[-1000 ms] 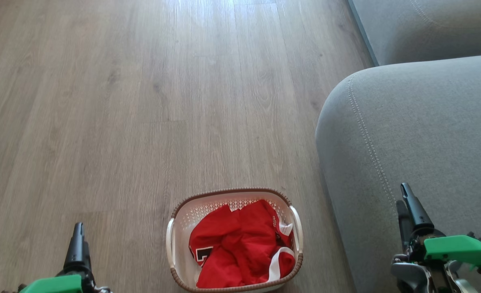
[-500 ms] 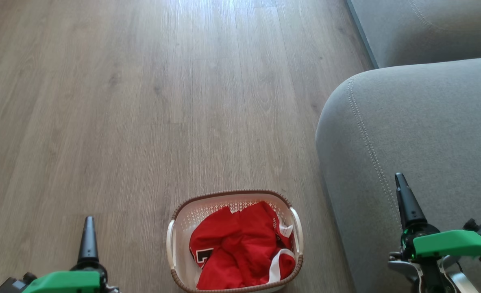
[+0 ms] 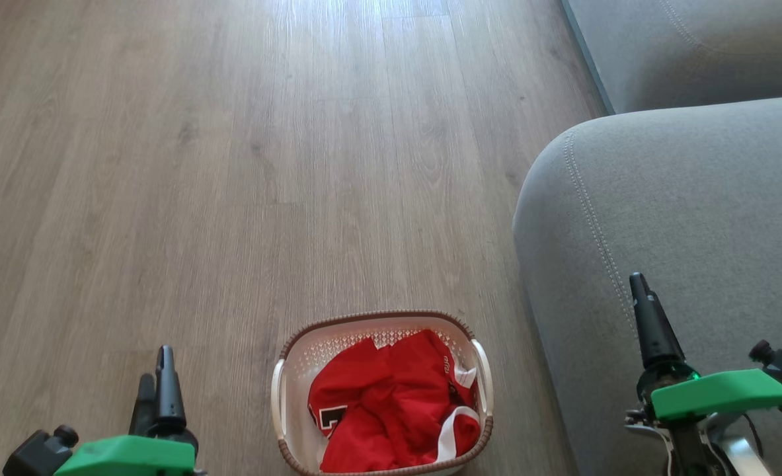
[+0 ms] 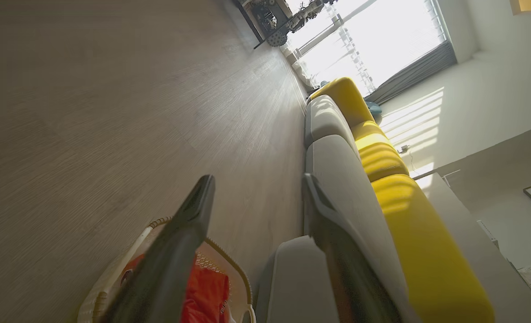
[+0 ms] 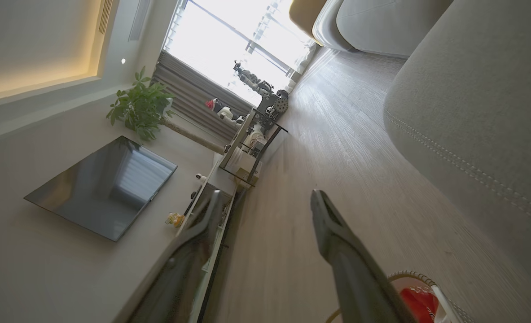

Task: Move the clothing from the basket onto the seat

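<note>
Floor (image 3: 232, 165): open boards to the left of and beyond the basket (image 3: 377, 315), wide passage. Basket mouth: uncovered, reachable from above, with the clothing (image 3: 391, 403) heaped inside. Seat (image 3: 695, 218): tall rounded grey edge rising just right of the basket, narrow floor strip between them; broad open top surface.

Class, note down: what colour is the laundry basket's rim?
The basket rim is brown, woven-looking; the head view shows it best.

head camera steeply down on basket (image 3: 377, 315); wrist cameras low, sideways, both with basket and seat (image 3: 695, 211)
</note>
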Robot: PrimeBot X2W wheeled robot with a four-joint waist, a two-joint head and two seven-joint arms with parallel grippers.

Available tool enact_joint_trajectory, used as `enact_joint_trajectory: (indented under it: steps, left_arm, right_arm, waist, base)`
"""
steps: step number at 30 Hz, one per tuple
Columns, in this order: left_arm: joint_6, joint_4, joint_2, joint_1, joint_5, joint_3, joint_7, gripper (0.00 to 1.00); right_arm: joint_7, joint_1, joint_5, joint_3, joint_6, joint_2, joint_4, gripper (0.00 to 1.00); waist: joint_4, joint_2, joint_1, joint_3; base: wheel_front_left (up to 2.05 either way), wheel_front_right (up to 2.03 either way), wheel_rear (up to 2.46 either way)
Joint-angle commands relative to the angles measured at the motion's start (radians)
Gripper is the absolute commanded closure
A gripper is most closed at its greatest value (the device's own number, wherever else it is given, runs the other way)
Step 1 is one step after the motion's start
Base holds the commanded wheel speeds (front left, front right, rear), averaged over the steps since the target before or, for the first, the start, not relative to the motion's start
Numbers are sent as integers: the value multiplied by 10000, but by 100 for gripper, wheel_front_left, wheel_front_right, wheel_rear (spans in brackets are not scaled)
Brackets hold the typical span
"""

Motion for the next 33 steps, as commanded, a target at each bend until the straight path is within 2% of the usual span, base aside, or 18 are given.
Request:
enact_joint_trajectory:
  steps: [1, 33]
  left_arm:
    - [32, -404, 114, -81, 522, 80, -164, 0]
    - [245, -64, 165, 275, 5014, -266, -1074, 0]
  right_arm:
    - [-77, -116, -552, -90, 1, 12, -422, 0]
    - [-148, 26, -5615, -644, 1, 715, 406, 0]
  waist:
    - [0, 0, 0, -8]
    - [31, 0, 0, -132]
  base:
    - [0, 0, 0]
    - [0, 0, 0]
